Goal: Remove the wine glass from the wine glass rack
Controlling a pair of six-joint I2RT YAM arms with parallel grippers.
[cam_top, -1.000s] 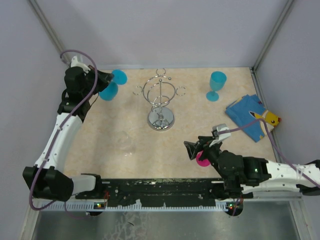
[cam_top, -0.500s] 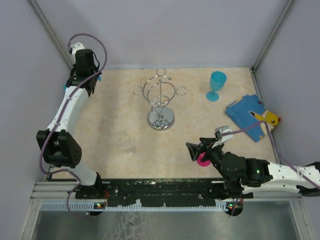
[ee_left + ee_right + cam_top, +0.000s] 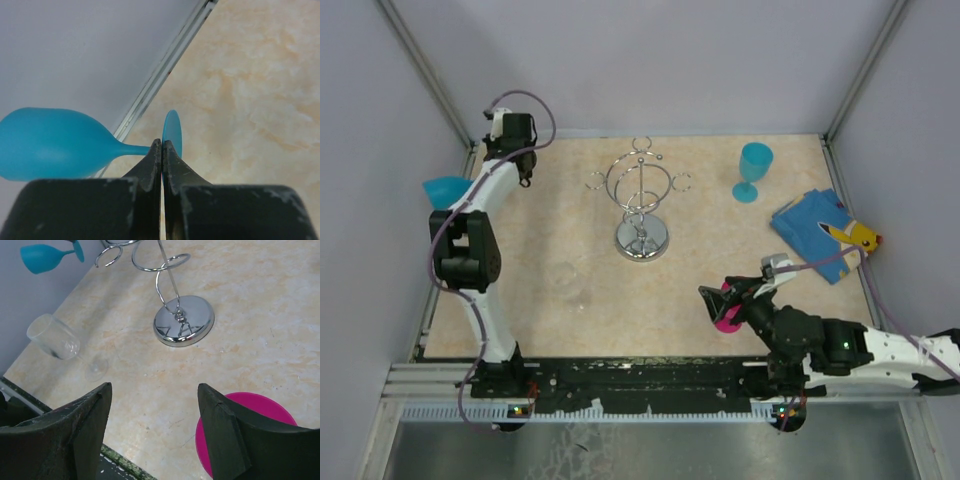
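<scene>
The chrome wine glass rack stands mid-table on its round mirror base, and no glass hangs on its loops. My left gripper is shut on the foot of a blue wine glass. It holds the glass sideways in the air by the far left rail. The glass bowl pokes out past the table's left edge, and the arm hides the fingers in the top view. It also shows in the right wrist view, where the blue wine glass is at top left. My right gripper is open and empty near the front, to the right of middle.
A second blue glass stands upright at the back right. A clear glass stands front left of the rack. A pink disc lies under my right fingers. A blue cloth and a yellow toy lie at the right edge.
The left arm has folded back toward the far left corner, carrying the blue glass out over the left rail. The right arm has slid slightly to the right, still open.
</scene>
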